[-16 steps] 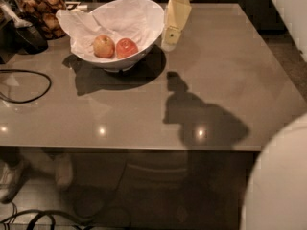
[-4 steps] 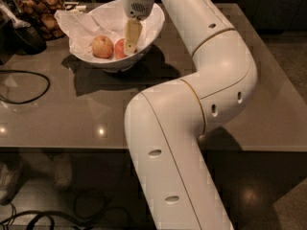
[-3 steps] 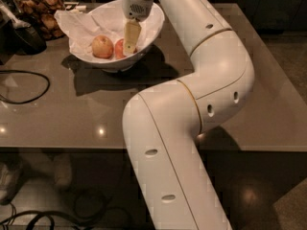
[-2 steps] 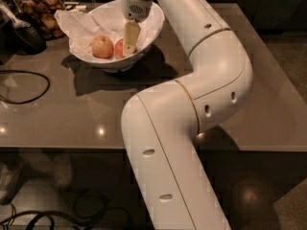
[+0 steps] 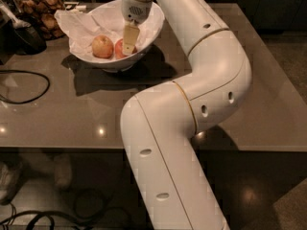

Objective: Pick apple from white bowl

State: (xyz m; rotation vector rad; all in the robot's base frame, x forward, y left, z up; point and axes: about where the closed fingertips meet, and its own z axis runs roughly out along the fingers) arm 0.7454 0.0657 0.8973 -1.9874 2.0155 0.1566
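The white bowl stands at the back left of the grey table, lined with crumpled white paper. Two apples lie in it. The red apple is on the right, partly hidden behind my gripper. The paler yellowish apple is just to its left. My gripper hangs down from the wrist into the bowl, right in front of the red apple. My white arm loops over the table from the front.
A black cable loops on the table's left. A dark object and a container of brown snacks stand behind the bowl at the far left. The table's front edge is near; more cables lie on the floor.
Five seconds ago the gripper hung beside the bowl's right rim. It now reaches inside the bowl at the red apple. Over the last second it has barely moved.
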